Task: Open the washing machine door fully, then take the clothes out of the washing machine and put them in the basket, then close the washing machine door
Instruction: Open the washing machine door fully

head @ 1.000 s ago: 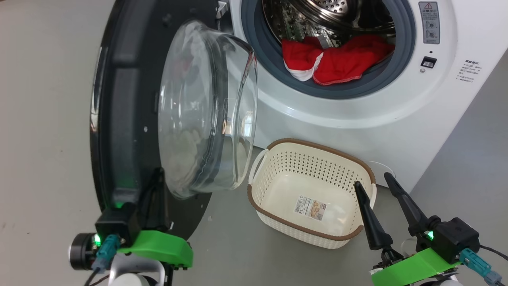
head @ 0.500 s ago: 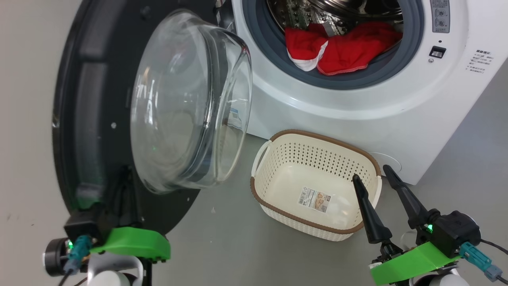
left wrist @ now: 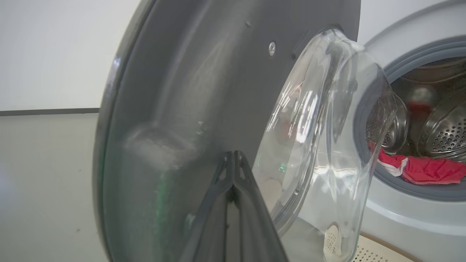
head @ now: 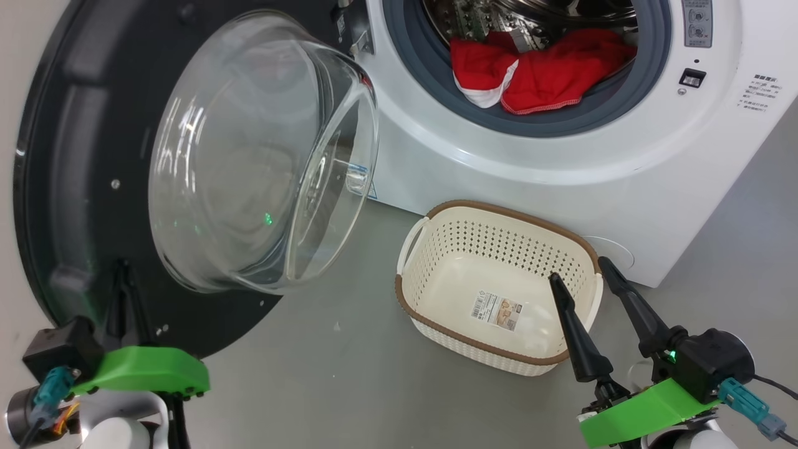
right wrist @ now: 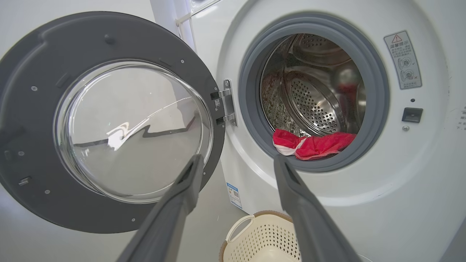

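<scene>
A pale grey floor (head: 349,380) is bearing the washing machine (head: 561,168) and, before it, the basket (head: 436,274); a white wall (left wrist: 51,47) is rising behind. The washing machine door (head: 75,187) is hanging wide open, the clothes (head: 542,68) lying at the drum's mouth. The left hand (left wrist: 233,156), pressed together, is pointing at the door; the right hand (head: 576,269) is hovering spread beside the basket.

1. On the washing machine (right wrist: 364,203) front, right of the opening, we found a grey warning sticker (right wrist: 403,60): a red triangle with an exclamation mark, characters too small to read, and two pictograms.
2. Farther right, small printed lines (head: 762,93) proved illegible.
3. A blue sticker (right wrist: 233,194) low on the front was unreadable.
4. The basket (head: 411,299) floor bore a label (head: 497,310) with a barcode; its wording was illegible.
</scene>
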Robot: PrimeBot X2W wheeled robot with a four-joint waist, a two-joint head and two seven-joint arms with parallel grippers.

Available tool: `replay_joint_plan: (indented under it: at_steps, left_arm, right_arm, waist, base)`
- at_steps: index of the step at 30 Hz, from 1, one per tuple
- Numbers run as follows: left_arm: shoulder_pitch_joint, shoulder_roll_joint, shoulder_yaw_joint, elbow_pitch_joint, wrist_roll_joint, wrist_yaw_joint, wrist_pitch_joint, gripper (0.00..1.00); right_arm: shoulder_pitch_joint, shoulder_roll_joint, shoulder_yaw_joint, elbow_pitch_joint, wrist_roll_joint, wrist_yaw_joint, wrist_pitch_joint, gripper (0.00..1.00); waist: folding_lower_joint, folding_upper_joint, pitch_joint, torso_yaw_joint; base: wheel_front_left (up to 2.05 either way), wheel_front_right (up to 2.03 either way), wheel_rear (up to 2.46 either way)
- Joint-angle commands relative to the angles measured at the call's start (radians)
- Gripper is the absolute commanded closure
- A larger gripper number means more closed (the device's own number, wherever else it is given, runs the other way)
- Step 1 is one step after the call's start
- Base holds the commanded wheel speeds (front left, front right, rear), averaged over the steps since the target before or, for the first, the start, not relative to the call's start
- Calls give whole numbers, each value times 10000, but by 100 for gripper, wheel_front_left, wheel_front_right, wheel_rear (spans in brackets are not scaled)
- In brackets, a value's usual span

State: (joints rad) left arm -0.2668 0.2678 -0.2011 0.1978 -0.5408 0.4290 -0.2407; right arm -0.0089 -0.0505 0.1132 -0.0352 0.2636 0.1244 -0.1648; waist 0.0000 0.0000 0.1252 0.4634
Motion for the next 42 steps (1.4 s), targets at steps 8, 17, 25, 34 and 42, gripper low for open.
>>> replay_joint_plan:
  at_steps: [8,17,25,34,42]
  left_arm:
    - [-875,596,790,920,-61,-433,-180,100]
    - [-1492,587,1364,1898,-20,-857,-206,100]
    - [-1944,605,1835,2455,255,-1203,-208,100]
    - [-2604,387,2550,3316,628,-1696,-209,100]
    - [-3053,303,3060,3978,1086,-2093,-210,100]
  right_arm:
    - [-370,3,342,-432,-251,63,150,0]
    - [-435,3,351,-569,-391,63,316,0]
    - [-470,3,345,-672,-502,63,407,0]
    - [-570,3,408,-813,-681,63,602,0]
    - [-728,3,487,-904,-862,63,763,0]
  waist:
    - [0,0,92,64]
    - [0,0,229,62]
    - [0,0,357,82]
    - [0,0,593,75]
    - [0,0,710,-11]
  base:
    - [0,0,0]
    - [0,0,0]
    - [0,0,0]
    - [0,0,0]
    - [0,0,0]
